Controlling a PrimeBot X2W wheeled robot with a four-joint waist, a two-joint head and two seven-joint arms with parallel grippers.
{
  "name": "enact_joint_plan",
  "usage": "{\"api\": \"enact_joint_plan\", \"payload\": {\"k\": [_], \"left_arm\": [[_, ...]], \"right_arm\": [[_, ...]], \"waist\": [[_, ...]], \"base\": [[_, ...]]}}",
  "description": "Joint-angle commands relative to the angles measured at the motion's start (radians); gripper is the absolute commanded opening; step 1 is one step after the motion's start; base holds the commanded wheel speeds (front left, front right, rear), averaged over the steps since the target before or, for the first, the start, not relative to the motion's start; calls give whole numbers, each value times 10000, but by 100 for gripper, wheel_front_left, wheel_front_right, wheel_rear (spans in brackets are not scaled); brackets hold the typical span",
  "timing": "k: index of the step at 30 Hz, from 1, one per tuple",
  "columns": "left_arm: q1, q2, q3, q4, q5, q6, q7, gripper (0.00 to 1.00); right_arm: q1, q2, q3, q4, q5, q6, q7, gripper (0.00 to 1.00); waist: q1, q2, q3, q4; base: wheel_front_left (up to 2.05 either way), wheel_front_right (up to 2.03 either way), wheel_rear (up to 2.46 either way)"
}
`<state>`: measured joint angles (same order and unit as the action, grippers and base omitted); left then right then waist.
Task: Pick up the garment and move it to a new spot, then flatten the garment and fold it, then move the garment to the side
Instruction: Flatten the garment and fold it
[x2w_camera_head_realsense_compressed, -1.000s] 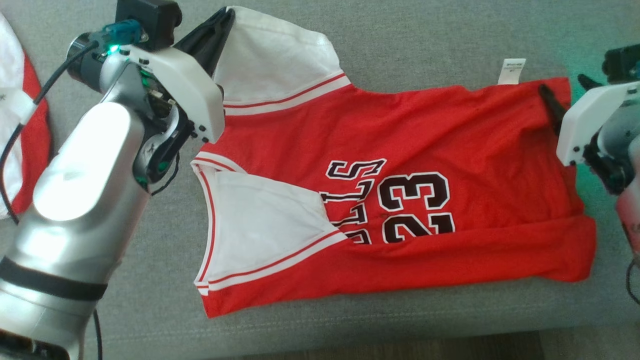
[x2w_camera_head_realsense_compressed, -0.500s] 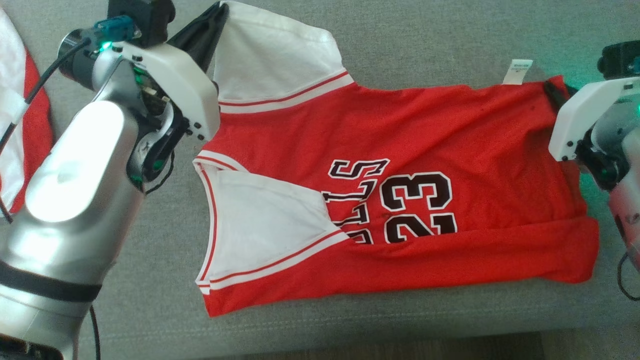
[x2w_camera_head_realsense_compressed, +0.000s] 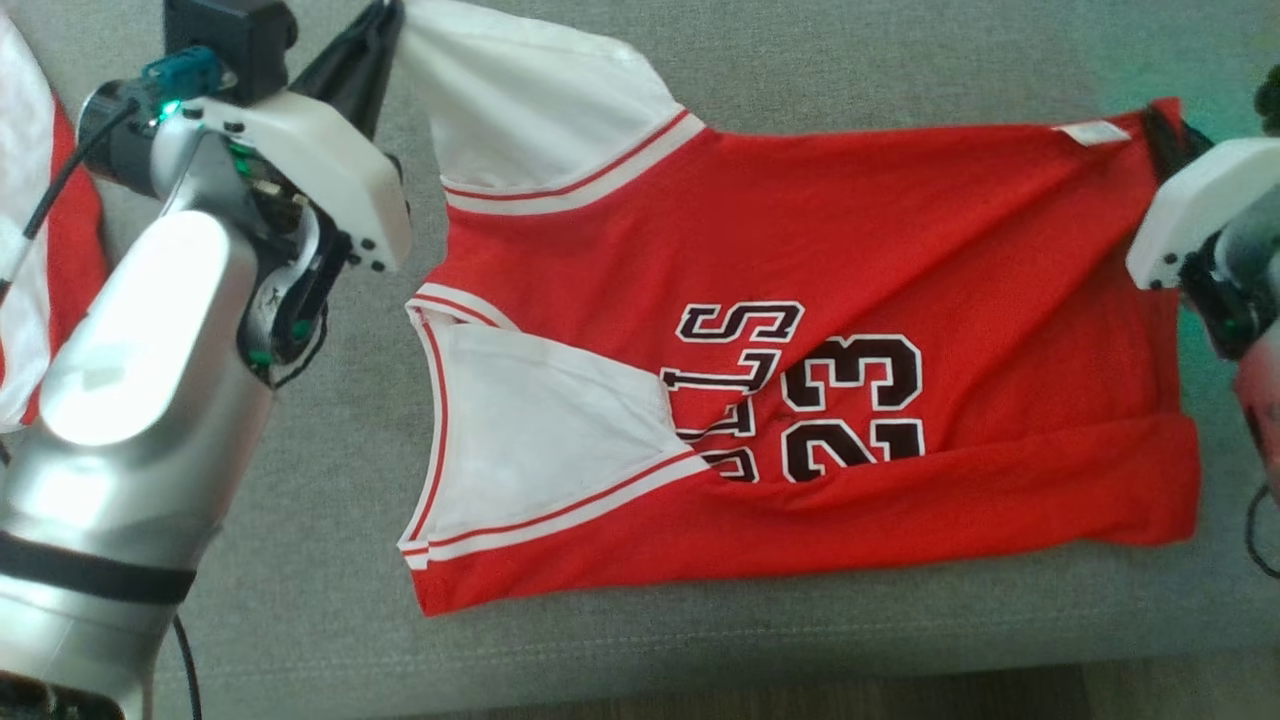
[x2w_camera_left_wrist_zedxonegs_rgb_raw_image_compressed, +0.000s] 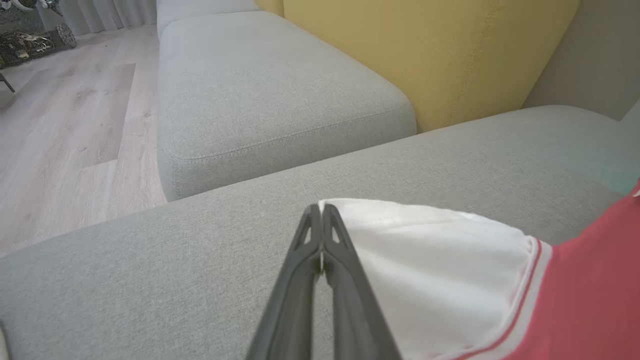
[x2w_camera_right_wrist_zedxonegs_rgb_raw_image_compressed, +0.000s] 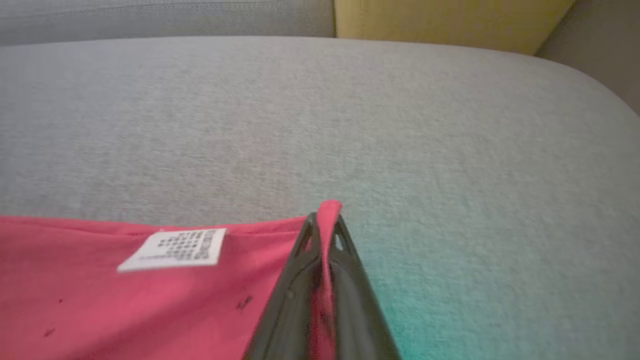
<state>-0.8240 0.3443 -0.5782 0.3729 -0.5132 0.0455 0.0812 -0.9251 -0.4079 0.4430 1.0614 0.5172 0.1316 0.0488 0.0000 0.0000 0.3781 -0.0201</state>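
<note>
A red number 23 jersey (x2w_camera_head_realsense_compressed: 900, 250) lies spread across a grey sofa cushion (x2w_camera_head_realsense_compressed: 850, 60), held at two far corners. The left end effector (x2w_camera_left_wrist_zedxonegs_rgb_raw_image_compressed: 321, 212) is clamped on a white shoulder corner. The right end effector (x2w_camera_right_wrist_zedxonegs_rgb_raw_image_compressed: 325, 220) is pinched tight on the red hem corner, near a white label (x2w_camera_right_wrist_zedxonegs_rgb_raw_image_compressed: 172, 248).

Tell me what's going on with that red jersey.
A two-armed robot is working on a red basketball jersey that lies on a grey sofa cushion. Its left claw is shut on the white shoulder strap at one far corner. Its right claw is pinched on the other far corner, at the hem beside the white label. The near long edge looks folded up over the numbers, so the jersey is part folded with both far corners gripped.
</note>
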Motion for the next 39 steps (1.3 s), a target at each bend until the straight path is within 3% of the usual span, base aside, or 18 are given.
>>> {"api": "enact_joint_plan", "payload": {"k": [1, 8, 18, 24, 29, 39], "left_arm": [[-653, 301, 522, -153, 44, 145, -201, 0], [-1167, -106, 705, 778, 51, 304, -1054, 0], [-464, -16, 282, 1013, -98, -237, -1109, 0], [1171, 591, 197, -311, -464, -233, -740, 0], [2555, 1242, 106, -2030, -679, 75, -96, 0], [4725, 2469, -559, -4820, -1048, 423, 1755, 0]], "right_arm": [[-177, -68, 107, -189, 36, -9, -266, 0], [-674, 67, 136, 204, -92, -9, -1451, 0], [-118, 227, 433, 289, 445, -9, -2064, 0], [967, -95, 786, -287, 1355, -9, -1959, 0], [1852, -744, 1037, -993, 2068, -9, -1709, 0], [3586, -2126, 1991, -2825, 2976, -9, -100, 0]], "waist": [[0, 0, 9, -2], [0, 0, -48, 15], [0, 0, -693, -7], [0, 0, -1498, 113], [0, 0, -2098, 355], [0, 0, -2711, 687]], "base": [[0, 0, 0], [0, 0, 0], [0, 0, 0], [0, 0, 0], [0, 0, 0], [0, 0, 0]]}}
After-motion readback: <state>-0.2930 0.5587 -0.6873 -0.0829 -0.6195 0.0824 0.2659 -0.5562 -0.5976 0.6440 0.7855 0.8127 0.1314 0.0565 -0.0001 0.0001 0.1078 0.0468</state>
